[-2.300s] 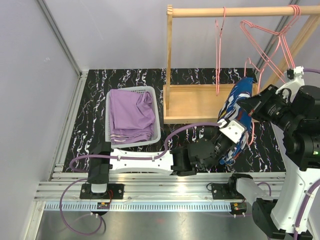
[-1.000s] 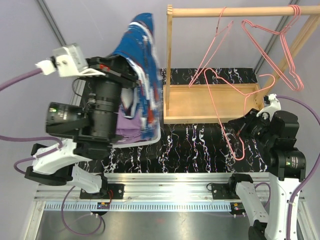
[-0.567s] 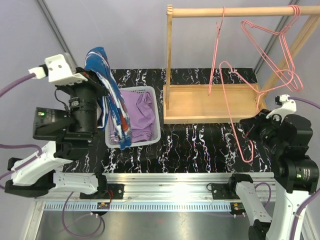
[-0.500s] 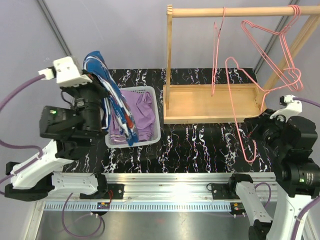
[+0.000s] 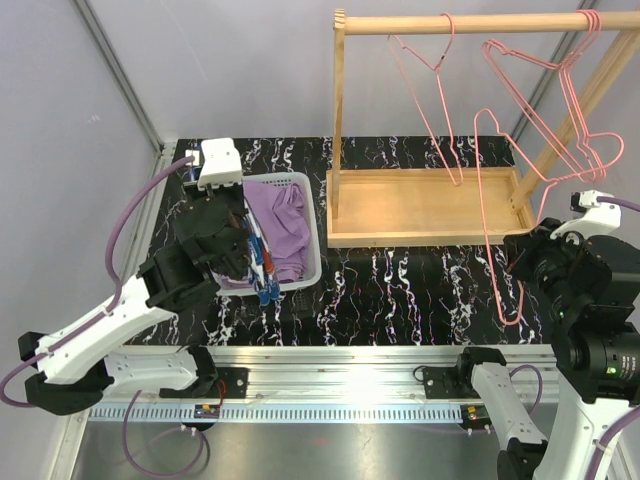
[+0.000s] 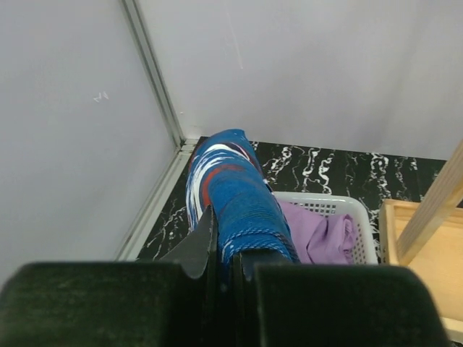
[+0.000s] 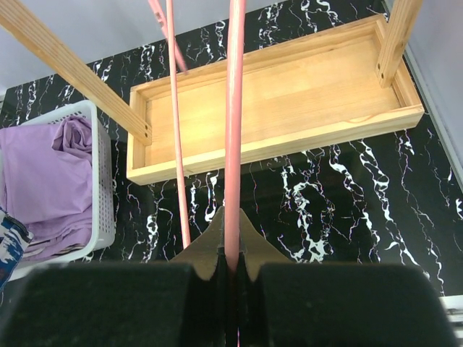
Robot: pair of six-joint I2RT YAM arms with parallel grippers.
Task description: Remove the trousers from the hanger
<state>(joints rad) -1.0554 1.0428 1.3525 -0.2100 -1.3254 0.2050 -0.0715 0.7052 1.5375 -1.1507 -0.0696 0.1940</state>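
The left fingers (image 6: 217,249) are pressed together on a fold of the blue patterned trousers (image 6: 231,188). The cloth rises out of the grip in the wrist view, and from above it hangs down in a narrow bundle. The left arm holds that bundle at the near left corner of the white basket (image 5: 285,178), with the lower end at or just over the rim, so this reads as a drop-off. The cloth is gathered and carried high enough to fall inside the basket rather than drag across the bench (image 5: 400,290). The lilac trousers (image 5: 280,215) already lie crumpled inside the basket, filling most of its floor, so a release toward the middle would probably land the blue pair on top of them. Released where it hangs now, part of it could spill over the wall. The right fingers (image 7: 221,249) are clamped on the thin pink wire of the hanger (image 7: 233,108), which carries no cloth. It runs up from the grip toward the wooden rail (image 5: 460,22), above the rack's tray base (image 5: 420,205). That grip looks meant to steady the bare wire so it does not swing or slip while the other arm takes the garment away. Its hook is off the rail. With both garments clear of the wire, the task seems nearly done, and only opening the left fingers over the basket remains.
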